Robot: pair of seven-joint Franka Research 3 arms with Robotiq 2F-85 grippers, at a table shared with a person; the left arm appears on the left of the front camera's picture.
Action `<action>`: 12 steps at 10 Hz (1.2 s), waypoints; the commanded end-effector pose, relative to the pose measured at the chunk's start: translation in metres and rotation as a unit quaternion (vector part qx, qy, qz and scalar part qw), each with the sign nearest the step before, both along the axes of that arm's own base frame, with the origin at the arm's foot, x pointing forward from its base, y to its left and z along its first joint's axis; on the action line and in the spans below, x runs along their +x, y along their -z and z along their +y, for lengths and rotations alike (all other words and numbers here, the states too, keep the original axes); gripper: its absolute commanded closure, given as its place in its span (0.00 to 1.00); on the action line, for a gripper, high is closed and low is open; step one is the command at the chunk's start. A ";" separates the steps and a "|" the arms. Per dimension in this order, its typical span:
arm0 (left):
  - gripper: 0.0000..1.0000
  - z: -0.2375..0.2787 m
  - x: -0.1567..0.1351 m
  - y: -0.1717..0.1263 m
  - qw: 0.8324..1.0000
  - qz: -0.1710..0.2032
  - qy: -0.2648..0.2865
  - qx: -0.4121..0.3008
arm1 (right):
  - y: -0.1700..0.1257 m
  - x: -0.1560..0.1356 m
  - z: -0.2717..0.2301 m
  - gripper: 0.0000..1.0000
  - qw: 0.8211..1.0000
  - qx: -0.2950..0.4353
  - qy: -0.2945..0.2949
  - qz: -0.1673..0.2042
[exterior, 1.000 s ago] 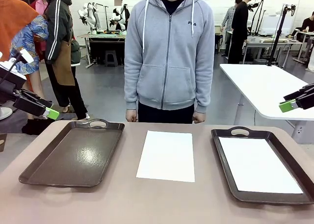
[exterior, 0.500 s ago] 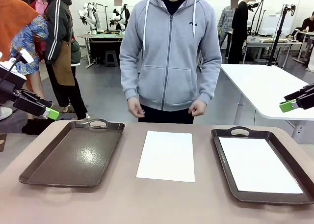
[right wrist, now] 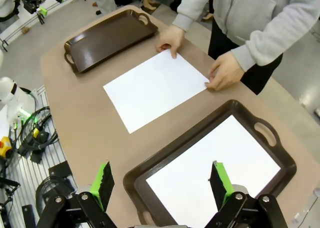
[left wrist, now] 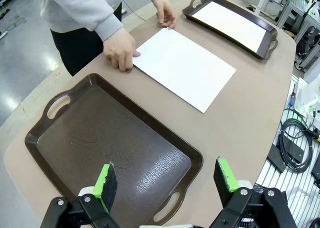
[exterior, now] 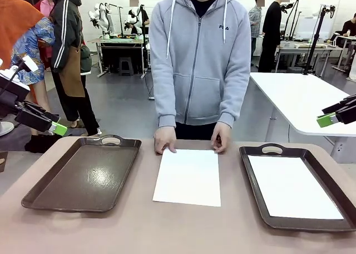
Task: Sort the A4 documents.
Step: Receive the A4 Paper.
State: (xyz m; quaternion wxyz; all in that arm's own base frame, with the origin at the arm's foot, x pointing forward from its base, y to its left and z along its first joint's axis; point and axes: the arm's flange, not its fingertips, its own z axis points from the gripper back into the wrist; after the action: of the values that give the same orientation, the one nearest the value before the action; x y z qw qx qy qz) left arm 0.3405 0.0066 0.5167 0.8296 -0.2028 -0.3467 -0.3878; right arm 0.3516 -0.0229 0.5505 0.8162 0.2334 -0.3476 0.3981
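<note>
Left jaws apart, empty, up at the worktop's [exterior: 167, 231] left side, looking down on the empty left tray [left wrist: 115, 138]. Right jaws apart, empty, at the right side over the right tray [right wrist: 135, 180]. One A4 sheet [right wrist: 215, 173] lies flat inside it. Second A4 sheet [exterior: 188, 176] lies flat on the worktop between the trays. Person's hand [exterior: 165, 140] rests on one far corner, other hand [exterior: 221, 138] on the other.

Person's hands [exterior: 165, 139] touch middle sheet [exterior: 187, 177] | second sheet [exterior: 293, 187] in right tray [exterior: 250, 179]
</note>
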 end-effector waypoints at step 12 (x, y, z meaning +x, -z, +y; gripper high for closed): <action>0.00 0.001 0.001 0.000 1.000 -0.003 0.006 -0.008 | 0.000 0.000 0.001 0.00 1.000 0.001 -0.002 -0.002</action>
State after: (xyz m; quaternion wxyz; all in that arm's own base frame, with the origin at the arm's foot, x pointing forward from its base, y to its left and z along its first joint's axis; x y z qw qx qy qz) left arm 0.3405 0.0066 0.5167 0.8296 -0.2028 -0.3467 -0.3878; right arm 0.3516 -0.0229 0.5505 0.8162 0.2334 -0.3476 0.3981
